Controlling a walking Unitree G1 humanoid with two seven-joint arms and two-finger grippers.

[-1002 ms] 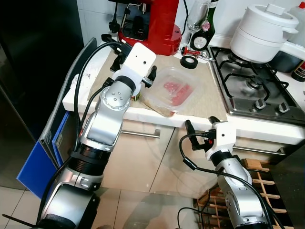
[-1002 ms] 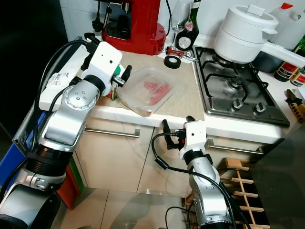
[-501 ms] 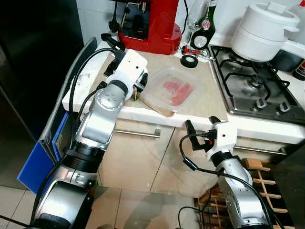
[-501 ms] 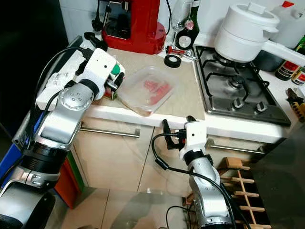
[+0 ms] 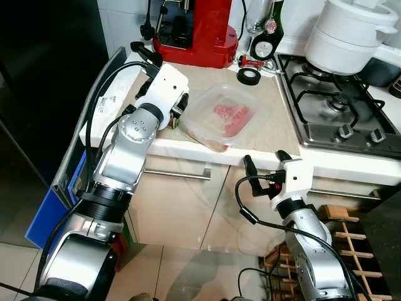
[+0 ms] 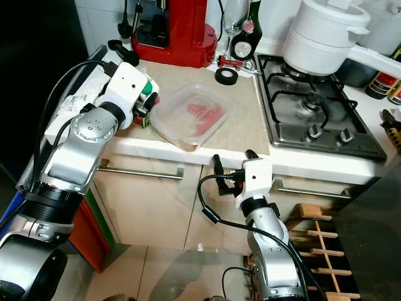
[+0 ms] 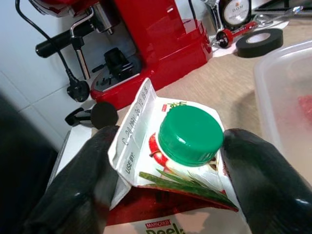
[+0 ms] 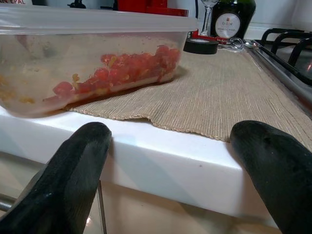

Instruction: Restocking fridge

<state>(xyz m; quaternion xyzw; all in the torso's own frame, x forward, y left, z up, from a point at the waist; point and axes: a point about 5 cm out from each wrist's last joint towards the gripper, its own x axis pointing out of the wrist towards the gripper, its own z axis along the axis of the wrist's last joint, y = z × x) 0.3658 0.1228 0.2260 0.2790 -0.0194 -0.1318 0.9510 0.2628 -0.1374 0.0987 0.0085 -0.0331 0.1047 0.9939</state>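
Two grippers: the right gripper hangs just below the surface edge, jaws spread wide; farther back the left gripper clasps a green-capped carton (standing beside the plastic container), with the red coffee machine behind

- White worktop carries a beige woven mat.
- On the mat: a clear plastic container holding red food.
- Beside it: a green-capped carton.
- Farther back: red coffee machine, black tape roll.
- Gas hob bears a white pot.
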